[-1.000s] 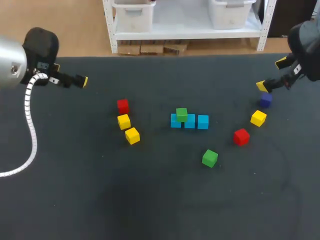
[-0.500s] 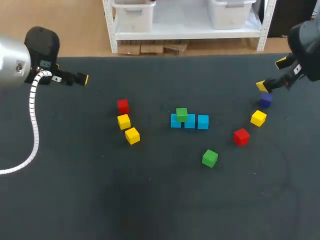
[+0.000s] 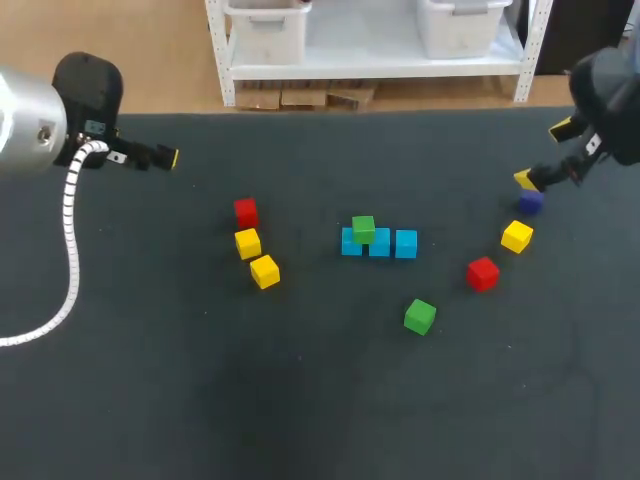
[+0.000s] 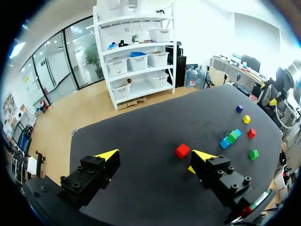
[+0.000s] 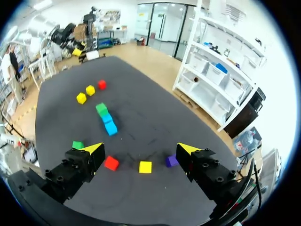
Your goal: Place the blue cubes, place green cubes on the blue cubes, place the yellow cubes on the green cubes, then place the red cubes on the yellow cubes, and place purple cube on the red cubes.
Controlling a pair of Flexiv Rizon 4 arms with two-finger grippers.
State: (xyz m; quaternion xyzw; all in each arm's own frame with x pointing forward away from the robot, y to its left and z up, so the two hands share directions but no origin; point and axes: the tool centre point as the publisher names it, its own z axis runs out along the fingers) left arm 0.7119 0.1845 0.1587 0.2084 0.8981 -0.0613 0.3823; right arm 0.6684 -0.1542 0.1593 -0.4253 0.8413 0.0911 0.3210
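Three blue cubes (image 3: 379, 243) in a row, one green cube (image 3: 363, 229) atop

The left arm (image 3: 40, 130) drifts a little further in over the bench (image 3: 300, 400) and towards its far edge, so the left claw (image 3: 165, 157) now sits slightly further from the left side than a second ago. The right arm (image 3: 610, 95) edges inward from the right. The right claw (image 3: 544, 154) comes down a touch, and its lower yellow tip now hangs closer over the purple cube (image 3: 531, 203), though still high above it.
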